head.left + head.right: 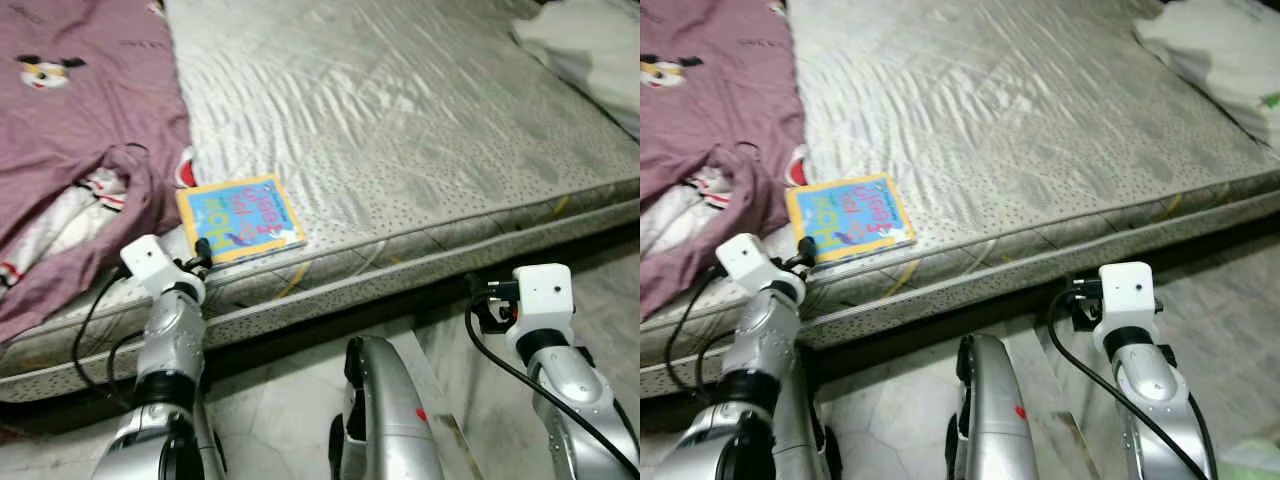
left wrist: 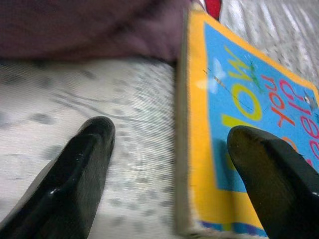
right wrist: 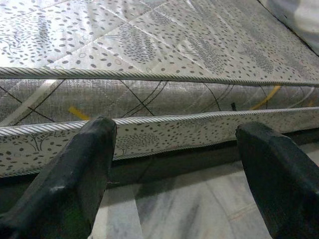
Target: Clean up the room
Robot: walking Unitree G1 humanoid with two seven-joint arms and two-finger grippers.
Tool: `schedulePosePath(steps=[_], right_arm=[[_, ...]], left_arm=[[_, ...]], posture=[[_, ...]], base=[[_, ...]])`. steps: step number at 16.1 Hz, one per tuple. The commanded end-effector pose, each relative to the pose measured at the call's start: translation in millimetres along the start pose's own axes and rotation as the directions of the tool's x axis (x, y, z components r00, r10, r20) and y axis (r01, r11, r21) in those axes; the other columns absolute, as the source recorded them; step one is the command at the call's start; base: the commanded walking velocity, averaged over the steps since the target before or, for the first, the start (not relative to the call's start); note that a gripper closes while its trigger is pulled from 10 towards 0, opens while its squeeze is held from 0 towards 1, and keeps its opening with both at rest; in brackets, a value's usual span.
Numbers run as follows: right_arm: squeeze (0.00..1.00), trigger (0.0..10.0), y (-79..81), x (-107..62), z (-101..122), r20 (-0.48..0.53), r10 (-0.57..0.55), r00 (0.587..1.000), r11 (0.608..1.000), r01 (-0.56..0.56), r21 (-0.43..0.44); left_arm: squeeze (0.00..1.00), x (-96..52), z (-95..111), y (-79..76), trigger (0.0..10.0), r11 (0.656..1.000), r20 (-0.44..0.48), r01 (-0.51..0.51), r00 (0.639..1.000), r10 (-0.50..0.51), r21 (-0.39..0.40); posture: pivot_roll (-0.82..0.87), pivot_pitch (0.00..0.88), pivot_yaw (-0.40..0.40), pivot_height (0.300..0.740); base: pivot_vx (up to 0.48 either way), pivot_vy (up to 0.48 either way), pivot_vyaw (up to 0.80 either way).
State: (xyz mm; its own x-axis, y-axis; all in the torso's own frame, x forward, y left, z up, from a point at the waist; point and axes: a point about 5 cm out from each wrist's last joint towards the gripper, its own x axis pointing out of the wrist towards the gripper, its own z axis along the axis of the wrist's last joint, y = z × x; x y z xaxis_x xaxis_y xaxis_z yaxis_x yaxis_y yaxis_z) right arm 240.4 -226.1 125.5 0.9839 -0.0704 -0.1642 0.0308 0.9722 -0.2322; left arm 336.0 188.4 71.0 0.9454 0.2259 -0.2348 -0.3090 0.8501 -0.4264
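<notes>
Found left gripper (image 2: 169,164) spread wide astride top edge of thin stiff picture book (image 1: 240,217) lying flat near mattress (image 1: 420,130) edge, likely light, slick-covered, best pinched at that edge; right gripper (image 3: 174,164) likewise apart, low beside mattress.

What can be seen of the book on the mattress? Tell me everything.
The book is a thin, square children's board book with a yellow border, blue cover and red and yellow lettering. It lies flat and closed near the mattress edge, beside the purple blanket. The open left end effector straddles its corner edge.
</notes>
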Motion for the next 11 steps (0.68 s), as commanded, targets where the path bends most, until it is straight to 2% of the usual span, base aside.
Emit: schedulePosePath(steps=[1,3,5,6,7,8,9,10,11], right_arm=[[0.00,10.0,-6.3,-4.7,5,0.004,-0.009,1.000,1.000,0.009,-0.011],[0.00,10.0,-6.2,-7.7,7,0.004,-0.006,1.000,1.000,0.006,-0.014],[0.00,10.0,-2.6,-11.6,8,0.005,0.011,1.000,1.000,-0.011,-0.023],[0.00,10.0,-1.8,-10.1,9,0.010,0.011,1.000,1.000,-0.010,-0.022],[0.00,10.0,-2.1,-9.2,10,0.012,0.008,1.000,1.000,-0.007,-0.021],[0.00,10.0,-2.6,-5.4,14,0.018,0.001,1.000,1.000,-0.001,-0.019],[0.00,10.0,-2.3,-2.6,16,0.026,-0.001,1.000,1.000,0.001,-0.018],[0.00,10.0,-1.8,0.3,18,0.033,-0.001,0.999,1.000,0.002,-0.017],[0.00,10.0,-1.3,3.6,19,0.039,-0.002,0.999,1.000,0.002,-0.015]], left_arm=[[0.00,3.2,1,-1.1,10.0,1.000,-0.005,0.000,1.000,0.000,-0.030],[0.00,5.9,1,-6.8,10.0,0.999,-0.018,0.017,1.000,-0.018,-0.037],[0.00,9.6,-5,-15.5,10.0,0.997,-0.083,0.050,0.995,-0.055,-0.057],[0.00,10.4,-12,-24.6,10.0,0.994,-0.152,0.099,0.983,-0.105,-0.052],[0.00,10.6,-13,-26.1,10.0,0.993,-0.165,0.107,0.980,-0.115,-0.054],[0.00,10.2,-22,-29.4,10.0,0.989,-0.238,0.142,0.960,-0.145,-0.030],[0.00,9.3,-26,-30.6,10.0,0.985,-0.275,0.171,0.947,-0.168,-0.013],[0.00,9.2,-26,-33.1,10.0,0.976,-0.281,0.216,0.935,-0.217,-0.035],[0.00,9.3,-25,-35.5,2.5,0.966,-0.284,0.251,0.924,-0.257,-0.060]], posture=[[-0.20,0.231,-0.127,0.511],[-0.21,0.230,-0.128,0.511],[-0.21,0.223,-0.127,0.511],[-0.21,0.215,-0.126,0.511],[-0.21,0.210,-0.125,0.511],[-0.21,0.200,-0.124,0.511],[-0.21,0.191,-0.124,0.511],[-0.20,0.185,-0.123,0.511],[-0.20,0.174,-0.123,0.511]], base=[[0.000,0.000,0.00],[0.000,0.000,0.00],[0.000,0.000,0.00],[0.000,0.000,0.00],[0.000,0.000,0.00],[0.000,0.000,0.00],[0.000,0.000,0.00],[0.000,0.000,0.00],[0.000,0.000,0.00]])
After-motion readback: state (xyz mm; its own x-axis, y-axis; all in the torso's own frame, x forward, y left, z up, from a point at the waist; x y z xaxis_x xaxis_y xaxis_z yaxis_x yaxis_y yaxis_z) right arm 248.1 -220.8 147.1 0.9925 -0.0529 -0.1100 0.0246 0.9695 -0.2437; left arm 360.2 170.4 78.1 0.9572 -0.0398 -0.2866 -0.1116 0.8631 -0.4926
